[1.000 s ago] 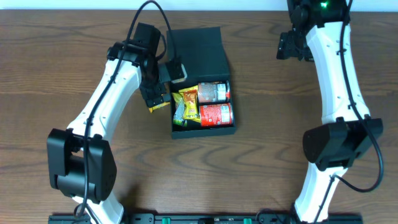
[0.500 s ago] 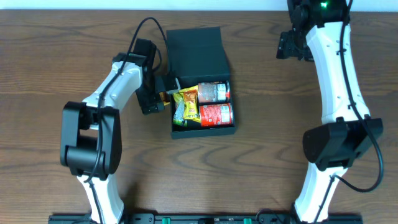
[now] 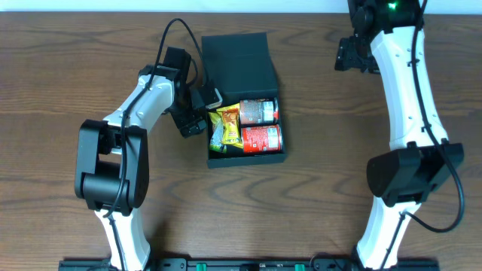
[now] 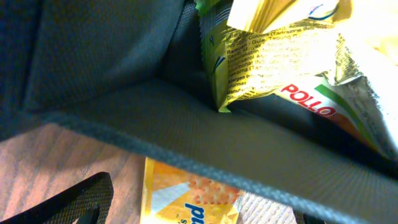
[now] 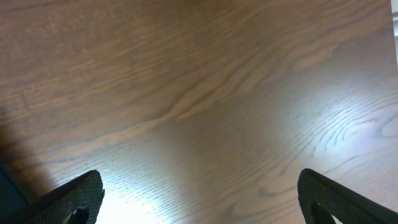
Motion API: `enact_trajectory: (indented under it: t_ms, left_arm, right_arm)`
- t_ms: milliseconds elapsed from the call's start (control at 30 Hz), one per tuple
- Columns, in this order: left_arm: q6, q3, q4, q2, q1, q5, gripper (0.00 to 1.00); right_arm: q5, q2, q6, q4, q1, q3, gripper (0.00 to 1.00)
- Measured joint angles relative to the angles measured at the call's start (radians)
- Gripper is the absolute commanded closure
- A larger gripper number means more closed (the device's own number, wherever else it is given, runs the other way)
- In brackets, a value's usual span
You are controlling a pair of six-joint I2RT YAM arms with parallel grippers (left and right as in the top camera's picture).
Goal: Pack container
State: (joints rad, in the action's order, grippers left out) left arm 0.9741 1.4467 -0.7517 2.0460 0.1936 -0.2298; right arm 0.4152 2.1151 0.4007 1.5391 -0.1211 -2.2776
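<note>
The dark container (image 3: 245, 159) stands mid-table with its flap lid (image 3: 236, 63) open to the rear. Inside lie a red can, a silver-grey can and yellow snack packets (image 3: 225, 126). My left gripper (image 3: 197, 114) hangs just outside the container's left wall (image 4: 186, 155), open. A yellow cracker packet (image 4: 186, 196) lies between its fingers on the wood, outside the wall, with a gap to the left finger (image 4: 74, 200). From above, the gripper hides this packet. My right gripper (image 3: 354, 57) is open over bare table at the far right, nothing between its fingers (image 5: 74, 199).
A white patterned patch (image 4: 264, 210) shows beside the cracker packet under the container's wall. Both white arms reach in from the near edge, the left one (image 3: 143, 98) bent close beside the container. The wooden table (image 5: 205, 93) spreads out on all sides.
The left arm has folded back and its gripper has shifted slightly right, against the container's left wall. The yellow packet seen under it from above is now covered. The right arm is still.
</note>
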Motion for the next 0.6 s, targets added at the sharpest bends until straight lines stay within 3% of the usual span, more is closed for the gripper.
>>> enact_trajectory:
  t_ms: [600]
  left_arm:
    - [-0.014, 0.0, 0.016, 0.012, -0.004, 0.047, 0.08]
  right_arm:
    - [0.0, 0.0, 0.0, 0.019, 0.0, 0.0, 0.01]
